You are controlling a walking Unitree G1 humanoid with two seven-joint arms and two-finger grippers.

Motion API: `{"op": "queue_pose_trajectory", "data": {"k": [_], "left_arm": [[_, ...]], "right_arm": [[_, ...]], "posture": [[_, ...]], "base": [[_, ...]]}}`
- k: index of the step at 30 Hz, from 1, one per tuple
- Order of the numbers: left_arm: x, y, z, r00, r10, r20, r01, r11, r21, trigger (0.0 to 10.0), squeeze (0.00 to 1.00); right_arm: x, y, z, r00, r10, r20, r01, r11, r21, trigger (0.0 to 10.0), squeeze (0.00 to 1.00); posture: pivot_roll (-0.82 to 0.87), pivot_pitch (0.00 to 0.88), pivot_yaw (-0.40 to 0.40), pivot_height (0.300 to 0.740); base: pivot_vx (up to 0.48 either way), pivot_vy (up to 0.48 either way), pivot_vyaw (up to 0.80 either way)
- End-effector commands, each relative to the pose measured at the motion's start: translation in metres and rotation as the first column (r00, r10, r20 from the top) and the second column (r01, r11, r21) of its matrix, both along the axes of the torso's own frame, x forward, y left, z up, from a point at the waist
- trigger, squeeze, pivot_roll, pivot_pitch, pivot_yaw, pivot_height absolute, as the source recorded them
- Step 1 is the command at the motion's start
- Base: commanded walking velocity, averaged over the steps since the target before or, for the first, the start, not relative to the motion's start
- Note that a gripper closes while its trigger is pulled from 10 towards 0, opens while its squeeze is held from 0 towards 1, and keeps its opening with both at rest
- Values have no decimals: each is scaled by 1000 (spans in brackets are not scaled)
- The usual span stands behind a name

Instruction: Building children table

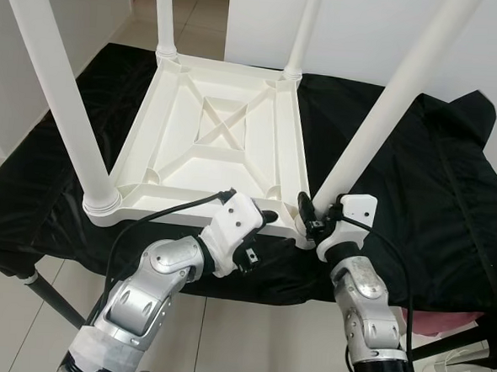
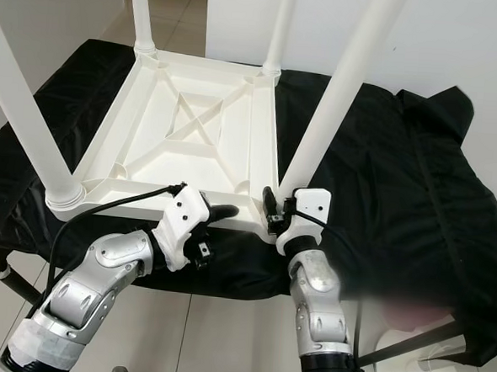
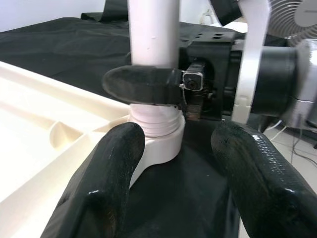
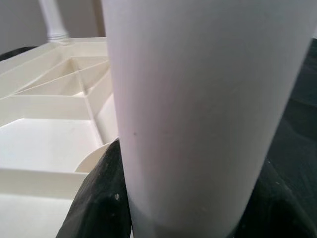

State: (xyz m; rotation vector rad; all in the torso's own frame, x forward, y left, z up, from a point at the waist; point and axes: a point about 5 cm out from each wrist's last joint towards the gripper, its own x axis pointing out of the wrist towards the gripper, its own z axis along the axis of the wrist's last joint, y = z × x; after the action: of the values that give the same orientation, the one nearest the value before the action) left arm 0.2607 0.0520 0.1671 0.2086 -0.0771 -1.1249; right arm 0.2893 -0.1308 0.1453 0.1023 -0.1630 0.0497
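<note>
Nearest you, both silver arms reach up from the lower edge of the head view to the near rim of the inverted white children's table (image 1: 213, 137).

Your left gripper (image 1: 263, 221) sits at the near edge of the tabletop frame, toward its right corner. In the left wrist view its jaws stand spread, one finger (image 3: 101, 191) over the white rim and the other over black cloth, holding nothing.

Your right gripper (image 1: 307, 217) is at the near-right corner, where the near-right leg (image 1: 398, 90) enters its socket (image 3: 158, 144). The left wrist view shows one of its black fingers (image 3: 143, 85) wrapped across the base of that leg, just above the socket collar. In the right wrist view the leg (image 4: 198, 114) stands between the dark fingers (image 4: 101, 198), so the jaws are pinching the leg.

The table lies upside down on a worktop draped in black cloth (image 1: 434, 189), its ribbed underside facing up with a cross-braced square at the centre. Four round white legs rise from its corners: the near-left leg (image 1: 56, 81) in its collar at the left corner, the near-right leg leaning up and to the right, and two far legs (image 1: 164, 16) at the rear corners.

Beyond the worktop are pale floor tiles (image 1: 200, 14) and a white wall (image 1: 360, 24).
</note>
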Motion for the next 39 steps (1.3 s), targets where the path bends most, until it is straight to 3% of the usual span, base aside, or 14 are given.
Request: {"op": "queue_pose_trajectory", "data": {"k": [1, 8, 9, 10, 11, 12, 21, 22, 23, 24, 39], "left_arm": [[3, 2, 0, 994, 109, 29, -109, 994, -11, 10000, 0], [3, 5, 1, 993, 118, 27, -117, 993, -11, 10000, 0], [2, 4, 0, 993, 114, 28, -114, 993, -8, 10000, 0], [2, 4, 0, 993, 114, 28, -114, 993, -8, 10000, 0], [2, 3, 0, 994, 110, 28, -110, 994, -5, 10000, 0], [2, 3, -1, 994, 107, 28, -107, 994, -3, 10000, 0], [3, 1, 0, 993, 116, 38, -116, 993, -4, 10000, 0], [2, 2, 0, 992, 121, 38, -121, 993, -2, 10000, 0], [2, 2, 0, 992, 121, 38, -121, 993, -2, 10000, 0], [2, 2, -1, 991, 127, 39, -127, 992, 0, 10000, 0], [5, 20, -4, 988, 123, 97, -130, 990, 63, 10000, 0]], "right_arm": [[-5, 4, -3, 998, -59, -22, 60, 997, 47, 10000, 0], [-9, 19, 2, 998, -55, -4, 55, 996, 65, 10000, 0], [-9, 17, 4, 999, -50, 6, 50, 997, 66, 10000, 220], [-9, 17, 4, 999, -50, 6, 50, 997, 66, 10000, 220], [-8, 15, 6, 999, -53, 10, 52, 996, 66, 10000, 816], [-8, 14, 7, 999, -46, 14, 45, 996, 74, 10000, 1000], [-13, 17, 13, 998, 11, 58, -15, 997, 82, 10000, 1000], [-13, 14, 12, 998, 13, 63, -17, 998, 59, 10000, 910], [-13, 14, 12, 998, 13, 63, -17, 998, 59, 10000, 910], [-13, 10, 10, 998, 14, 59, -16, 999, 45, 10000, 0], [-14, -11, -7, 993, 114, 7, -113, 991, -77, 10000, 0]], "posture": [[24, 94, -87, 740], [27, 92, -83, 740], [26, 90, -84, 740], [26, 90, -84, 740], [23, 88, -84, 740], [23, 88, -84, 740], [25, 81, -88, 740], [26, 81, -89, 740], [26, 81, -89, 740], [29, 82, -89, 740], [17, 69, -80, 740]], "base": [[0, 0, 0], [0, 0, 0], [0, 0, 0], [0, 0, 0], [0, 0, 0], [0, 0, 0], [0, 0, 0], [0, 0, 0], [0, 0, 0], [0, 0, 0], [0, 0, 0]]}}
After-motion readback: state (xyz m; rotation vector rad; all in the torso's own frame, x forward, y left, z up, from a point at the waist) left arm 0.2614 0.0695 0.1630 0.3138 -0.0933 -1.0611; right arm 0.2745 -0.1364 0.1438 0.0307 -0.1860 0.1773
